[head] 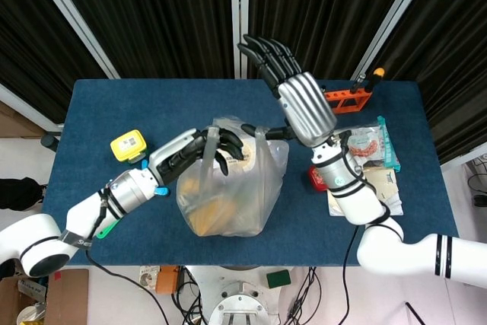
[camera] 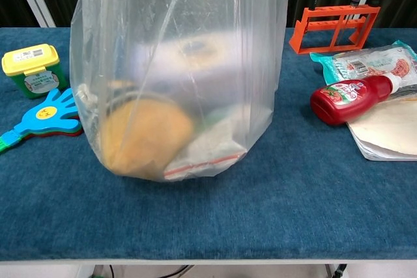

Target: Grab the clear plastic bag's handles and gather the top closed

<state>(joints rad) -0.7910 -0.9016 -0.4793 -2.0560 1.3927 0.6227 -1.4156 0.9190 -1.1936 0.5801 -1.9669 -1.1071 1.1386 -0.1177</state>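
The clear plastic bag (head: 228,188) stands mid-table with a round orange item (camera: 146,135), a white soft pack and a zip pouch inside. In the chest view the bag (camera: 182,63) fills the centre and rises out of frame; neither hand shows there. My left hand (head: 199,151) grips the bag's left handle (head: 215,136), fingers curled around it. My right hand (head: 295,104) is above the bag's right side. Its thumb hooks the right handle (head: 262,136) while the other fingers point up and apart. The two handles stand close together.
A yellow-lidded tub (camera: 29,66) and a blue hand-shaped clapper (camera: 39,118) lie left of the bag. An orange rack (camera: 332,27), a snack packet (camera: 371,63), a red ketchup bottle (camera: 352,99) and papers (camera: 391,131) sit to its right.
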